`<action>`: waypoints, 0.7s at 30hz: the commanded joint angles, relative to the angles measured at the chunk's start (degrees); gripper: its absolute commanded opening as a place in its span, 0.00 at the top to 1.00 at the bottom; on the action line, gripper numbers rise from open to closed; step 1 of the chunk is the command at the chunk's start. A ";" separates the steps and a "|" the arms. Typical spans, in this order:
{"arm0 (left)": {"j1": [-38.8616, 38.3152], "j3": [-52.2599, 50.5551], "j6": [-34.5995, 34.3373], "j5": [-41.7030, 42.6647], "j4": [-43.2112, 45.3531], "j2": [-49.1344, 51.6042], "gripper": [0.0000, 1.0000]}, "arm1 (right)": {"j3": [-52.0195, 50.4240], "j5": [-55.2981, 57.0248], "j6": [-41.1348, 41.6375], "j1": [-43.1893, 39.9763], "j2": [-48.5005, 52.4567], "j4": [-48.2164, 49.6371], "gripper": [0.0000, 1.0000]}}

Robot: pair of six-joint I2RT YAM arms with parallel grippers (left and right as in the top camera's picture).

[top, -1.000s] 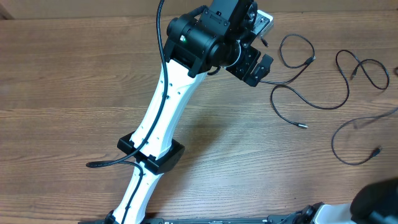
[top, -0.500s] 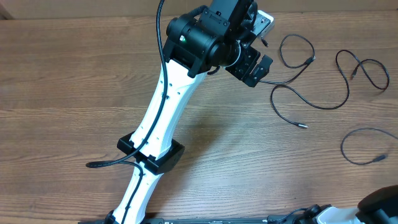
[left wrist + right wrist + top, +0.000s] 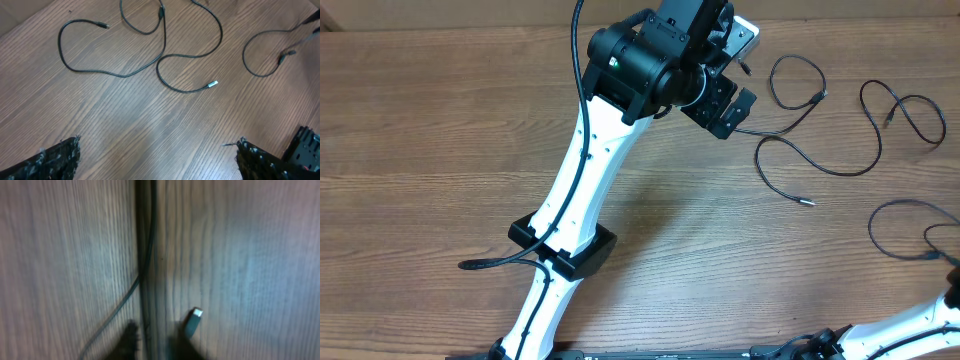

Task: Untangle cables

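Observation:
Three thin black cables lie apart on the wooden table right of centre. One winds in an S and ends in a silver plug (image 3: 807, 202), (image 3: 212, 84); a second cable (image 3: 920, 98) curls at the top, left of the S. The third cable (image 3: 872, 232) loops at the lower right and runs straight up the blurred right wrist view (image 3: 146, 255), its plug (image 3: 192, 320) beside it. My right gripper (image 3: 155, 337) stands over this cable, its dark fingertips slightly parted with the cord passing between them. My left gripper (image 3: 728, 100), (image 3: 157, 150) hangs wide open over bare wood, short of the cables.
The left arm (image 3: 570, 200) reaches diagonally from the front edge to the table's top centre, with a thick black wire along it. A white link of the right arm (image 3: 905, 325) shows at the bottom right corner.
The lower right cable has been pulled in from a long stretched curve into a tighter loop. The right arm has shifted toward the right edge and its jaws have parted. The left arm has not moved.

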 commanded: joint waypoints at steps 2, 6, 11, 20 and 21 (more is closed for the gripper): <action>-0.39 1.09 1.36 -1.42 0.02 -2.32 0.00 | 1.57 -2.73 -2.51 2.27 -1.92 0.74 0.00; -0.39 1.09 1.36 -2.69 0.00 -2.32 0.00 | 3.32 -2.67 -4.04 5.20 -5.03 -0.35 0.00; -0.35 1.09 1.31 -5.55 -0.02 -2.32 0.00 | 3.54 -2.45 -7.17 11.17 -11.54 -0.07 0.00; 1.16 1.09 1.29 -5.70 -0.11 -2.32 0.00 | 3.54 -2.23 -21.35 25.55 -17.92 0.85 0.00; 1.33 1.09 1.29 -5.70 -0.11 -2.32 0.00 | 3.52 -2.25 -21.70 26.93 -17.92 0.24 0.00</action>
